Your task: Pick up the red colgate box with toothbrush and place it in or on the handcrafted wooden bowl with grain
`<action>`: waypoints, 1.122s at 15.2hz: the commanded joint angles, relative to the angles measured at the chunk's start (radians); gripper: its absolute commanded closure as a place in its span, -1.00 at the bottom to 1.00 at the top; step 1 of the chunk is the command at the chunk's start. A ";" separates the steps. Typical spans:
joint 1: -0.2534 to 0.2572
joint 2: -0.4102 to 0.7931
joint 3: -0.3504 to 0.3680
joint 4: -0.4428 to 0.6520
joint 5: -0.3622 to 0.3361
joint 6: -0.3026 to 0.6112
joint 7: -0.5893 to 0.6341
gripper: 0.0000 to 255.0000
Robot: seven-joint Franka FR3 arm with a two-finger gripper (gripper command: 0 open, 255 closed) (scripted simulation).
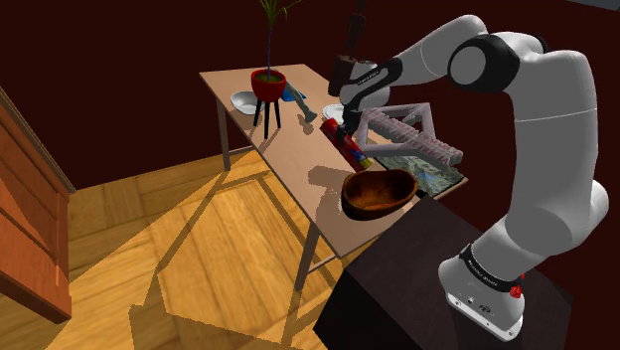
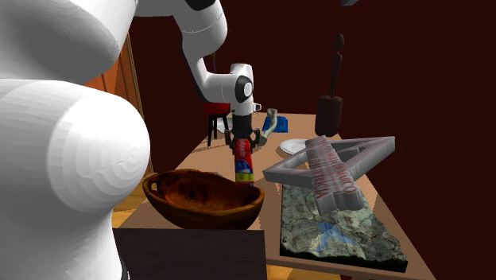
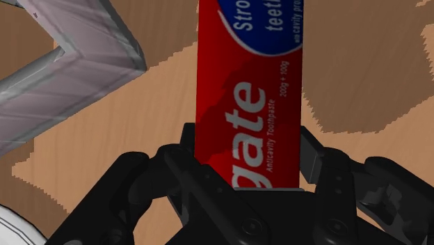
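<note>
On the long tan wooden surface, the dark carved wooden bowl sits by the stand, and just past it the red Colgate toothpaste box lies flat, the black jaws closed on its far end. Held by one end, it could swing or slip, and a low carry may clip the bowl's rim. Your wrist view confirms the clasp; the second exterior view shows the bowl hiding the box's near end.

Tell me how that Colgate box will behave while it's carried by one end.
Probably stiff: the box juts straight from the jaws without sagging. Likely light, being slim. It might pivot or slip, since the jaws clasp it only near one end.
</note>
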 commanded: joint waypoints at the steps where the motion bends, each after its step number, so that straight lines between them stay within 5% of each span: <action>1: 0.001 -0.022 -0.002 -0.001 -0.002 -0.021 0.000 1.00; 17: 0.008 -0.157 -0.013 0.015 -0.017 -0.171 0.009 1.00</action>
